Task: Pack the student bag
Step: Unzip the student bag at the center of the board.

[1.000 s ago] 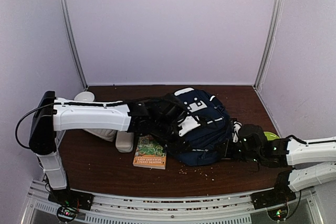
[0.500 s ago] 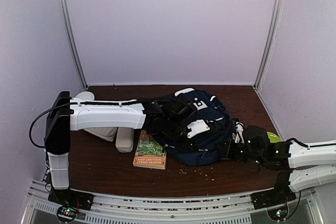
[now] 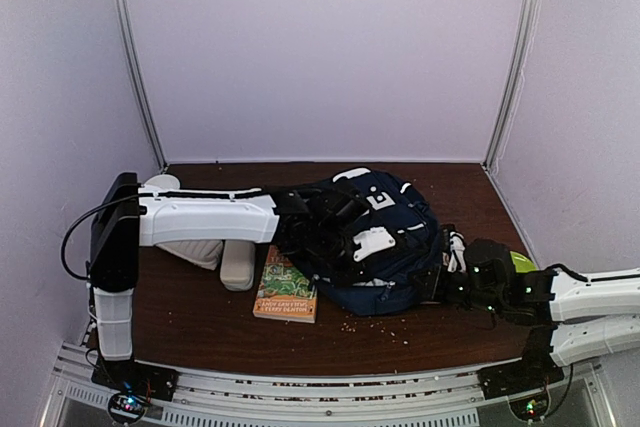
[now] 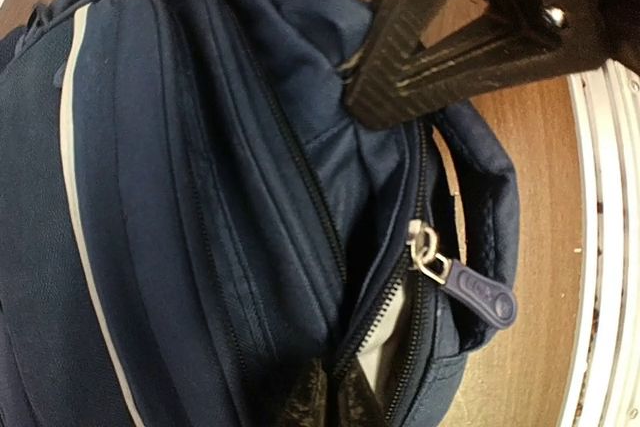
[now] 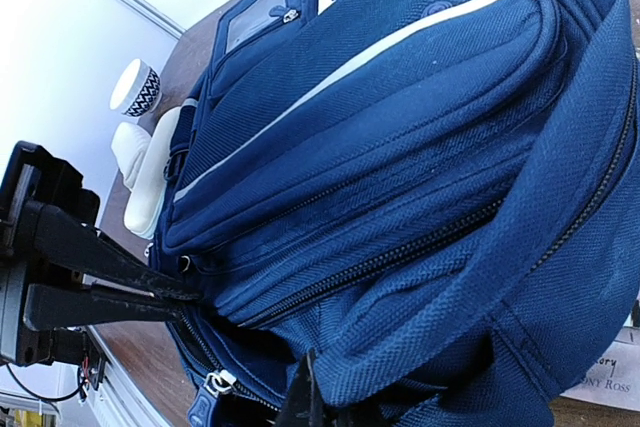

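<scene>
While a book [image 3: 286,290] and a white pouch [image 3: 237,269] lay just left of it, the student bag [image 3: 415,222] rested on the middle of the worktop [image 3: 200,317], long side running back to front, open zip end nearest the arms. The left hand [image 4: 355,87] and right hand [image 5: 303,402] each pinched its cloth tight.

Loose items I can see on the brown table [image 3: 200,322]

From my feed, a book [image 3: 286,290] with a green cover and an orange title band lies flat just left of the left jaws, toward the near edge. Left of it sits a pale oblong case [image 3: 238,269], touching a white bundle [image 3: 195,252]. Well off to the left, at the far side, stands a white cup [image 5: 138,87] with a black zigzag band. Crumbs [image 3: 375,325] are scattered between both sets of jaws and the near edge. A bright green object [image 3: 520,261] shows right of the right jaws, mostly hidden; I can't tell what it is.
</scene>
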`<control>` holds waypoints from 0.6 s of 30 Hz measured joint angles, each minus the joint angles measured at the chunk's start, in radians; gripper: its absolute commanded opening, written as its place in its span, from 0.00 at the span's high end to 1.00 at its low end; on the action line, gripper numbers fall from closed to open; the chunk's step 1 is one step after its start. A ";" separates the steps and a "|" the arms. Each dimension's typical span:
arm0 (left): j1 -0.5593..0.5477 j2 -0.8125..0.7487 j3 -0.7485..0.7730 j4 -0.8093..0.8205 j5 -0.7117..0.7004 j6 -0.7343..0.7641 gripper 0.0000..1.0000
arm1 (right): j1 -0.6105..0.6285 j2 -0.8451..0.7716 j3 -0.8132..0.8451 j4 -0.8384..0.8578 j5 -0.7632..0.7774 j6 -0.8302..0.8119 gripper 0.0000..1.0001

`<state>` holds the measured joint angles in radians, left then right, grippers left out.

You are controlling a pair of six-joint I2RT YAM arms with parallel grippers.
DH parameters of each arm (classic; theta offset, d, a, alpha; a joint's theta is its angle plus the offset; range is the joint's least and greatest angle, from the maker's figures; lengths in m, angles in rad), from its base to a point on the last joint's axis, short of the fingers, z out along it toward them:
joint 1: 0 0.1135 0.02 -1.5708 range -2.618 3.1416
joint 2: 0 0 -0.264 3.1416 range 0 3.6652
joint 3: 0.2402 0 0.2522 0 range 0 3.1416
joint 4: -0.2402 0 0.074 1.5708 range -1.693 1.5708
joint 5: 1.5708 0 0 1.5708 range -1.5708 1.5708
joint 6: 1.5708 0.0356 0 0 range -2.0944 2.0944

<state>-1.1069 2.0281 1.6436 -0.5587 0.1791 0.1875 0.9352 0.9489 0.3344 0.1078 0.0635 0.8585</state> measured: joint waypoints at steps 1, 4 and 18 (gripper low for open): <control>0.003 0.000 0.000 0.001 0.000 -0.002 1.00 | 0.000 -0.001 0.000 0.002 0.000 0.000 0.88; 0.008 0.000 -0.001 0.007 -0.003 -0.004 1.00 | 0.000 -0.008 0.000 0.005 -0.005 -0.009 0.75; 0.014 -0.001 -0.082 0.106 0.020 -0.110 1.00 | 0.068 -0.040 0.024 0.024 -0.108 -0.029 0.52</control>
<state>-1.0924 2.0274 1.5616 -0.4526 0.1993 0.0772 1.0031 0.9085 0.3580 0.1318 -0.0444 0.8291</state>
